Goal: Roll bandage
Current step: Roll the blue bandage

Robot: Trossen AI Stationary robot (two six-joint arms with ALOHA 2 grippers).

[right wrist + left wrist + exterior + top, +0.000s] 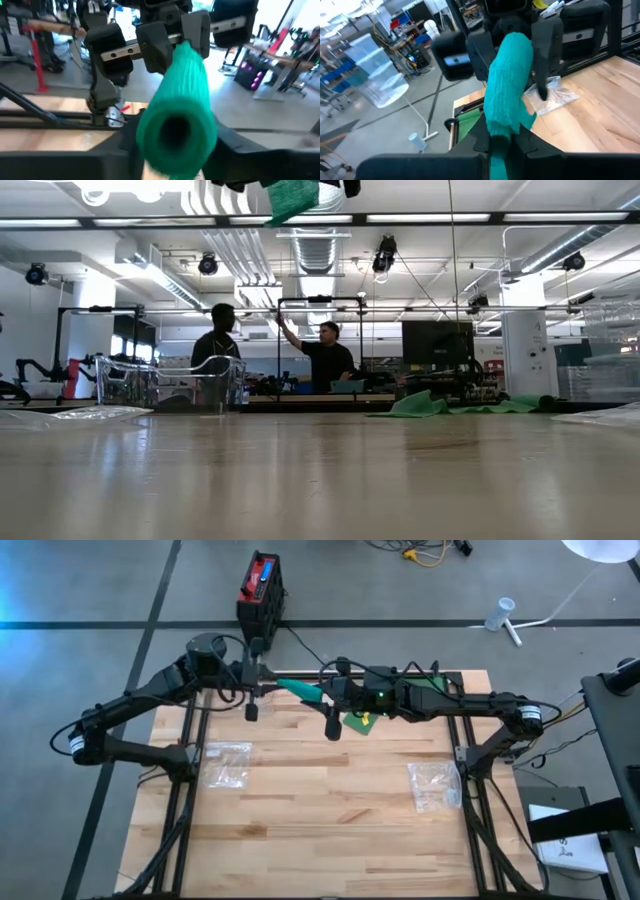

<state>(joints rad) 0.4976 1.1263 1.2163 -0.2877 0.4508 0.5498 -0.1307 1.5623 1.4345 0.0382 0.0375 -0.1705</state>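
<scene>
Bandage in my tool

My left tool [501, 142] pinches the green bandage [509, 85], which reaches ahead to the other tool [512, 47].

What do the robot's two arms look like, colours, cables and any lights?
Both the left arm and the right arm are black, jointed tubes with black cables looped alongside. A small green light glows near the right wrist. The fingers are dark, blocky plates.

Both arms were matte black, built of slim tubular links with bulkier rounded joint housings. The left arm [150, 690] carried a silver ring at its elbow joint; the right arm [480, 705] showed a similar pale band near its elbow. Black cables looped along each. A small green light glowed on the right wrist, beside what looked like a yellow tag.
</scene>
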